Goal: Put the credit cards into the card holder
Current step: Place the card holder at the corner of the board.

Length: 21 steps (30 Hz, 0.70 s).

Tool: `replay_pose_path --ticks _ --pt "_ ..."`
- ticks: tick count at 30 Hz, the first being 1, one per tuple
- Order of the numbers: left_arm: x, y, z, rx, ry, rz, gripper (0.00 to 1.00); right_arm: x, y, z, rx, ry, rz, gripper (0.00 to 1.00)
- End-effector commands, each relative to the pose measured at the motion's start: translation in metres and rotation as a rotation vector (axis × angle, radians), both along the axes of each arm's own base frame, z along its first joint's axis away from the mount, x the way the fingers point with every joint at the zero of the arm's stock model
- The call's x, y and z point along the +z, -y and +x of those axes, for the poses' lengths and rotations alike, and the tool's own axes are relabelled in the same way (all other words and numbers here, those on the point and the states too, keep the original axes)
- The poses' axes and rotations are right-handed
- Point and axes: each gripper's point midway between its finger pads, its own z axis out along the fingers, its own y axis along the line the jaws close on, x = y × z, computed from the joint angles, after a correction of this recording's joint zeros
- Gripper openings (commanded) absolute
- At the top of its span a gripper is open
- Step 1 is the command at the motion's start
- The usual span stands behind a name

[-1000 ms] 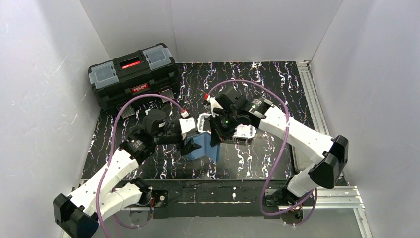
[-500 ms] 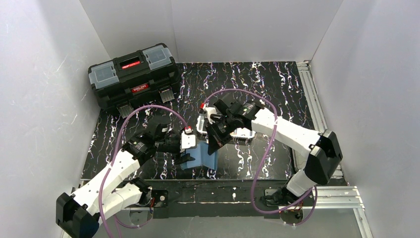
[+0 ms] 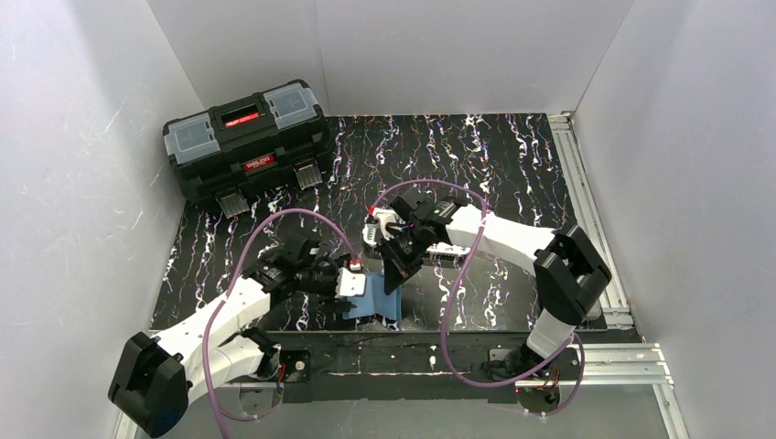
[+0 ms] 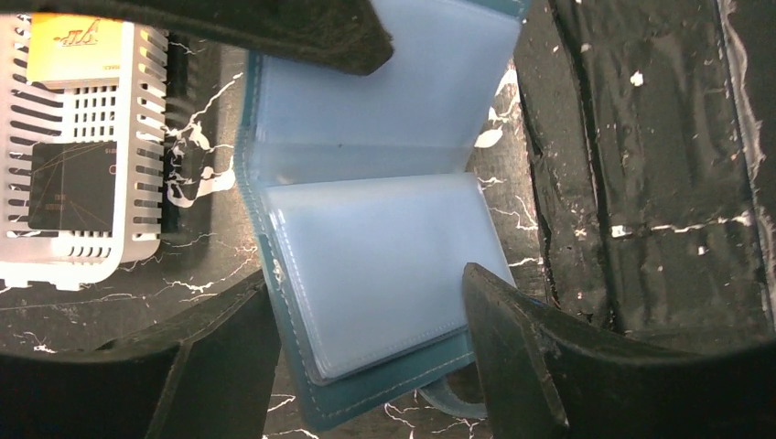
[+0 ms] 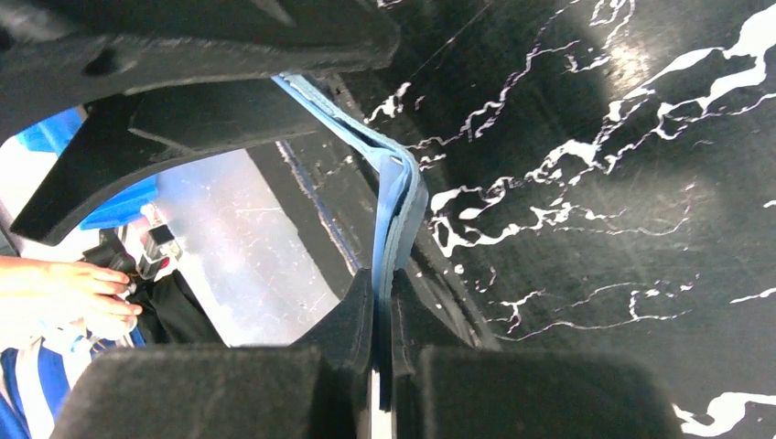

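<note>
The teal-blue card holder lies open like a booklet near the table's front edge, its clear sleeves empty. My right gripper is shut on the edge of its raised upper flap; it also shows in the top view. My left gripper is open, its fingers astride the holder's lower half, and it shows in the top view. A yellow card and a black card lie in the white mesh basket. The pale card is out of view.
The white mesh basket sits just behind the holder, mostly under my right arm. A black toolbox stands at the back left. White walls close in the left, back and right sides.
Both grippers have moved toward the near edge, and the card holder came with them. The right arm has folded closer in.
</note>
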Motion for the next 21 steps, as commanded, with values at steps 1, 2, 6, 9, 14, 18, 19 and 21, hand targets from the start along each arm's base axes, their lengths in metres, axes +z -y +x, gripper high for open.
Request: replay_pose_path --ticks 1,2,6,9,14,18,19,21 --pt "-0.009 0.001 0.003 -0.063 0.082 -0.011 0.68 -0.012 -0.006 0.006 0.017 0.000 0.036 0.01" --pt "-0.011 0.001 0.003 -0.062 0.084 -0.008 0.68 -0.014 -0.006 0.006 0.017 0.000 0.036 0.01" --pt "-0.025 -0.001 0.011 -0.051 0.116 0.010 0.68 -0.027 -0.008 0.006 0.017 -0.009 0.030 0.01" --pt "-0.031 -0.001 0.023 -0.040 0.175 0.021 0.69 -0.034 -0.009 0.008 0.018 -0.017 0.018 0.01" --pt "-0.034 0.004 0.050 -0.002 0.329 0.036 0.69 -0.041 -0.010 0.010 0.021 -0.025 0.002 0.01" --pt "-0.032 0.009 0.054 0.000 0.374 0.038 0.70 -0.051 -0.006 0.009 0.015 -0.029 -0.030 0.04" --pt "-0.032 0.009 0.053 -0.001 0.370 0.040 0.70 -0.053 -0.004 0.009 0.012 -0.024 -0.041 0.08" --pt "-0.032 0.009 0.051 -0.004 0.365 0.046 0.70 -0.060 0.001 0.012 -0.002 -0.002 -0.074 0.20"
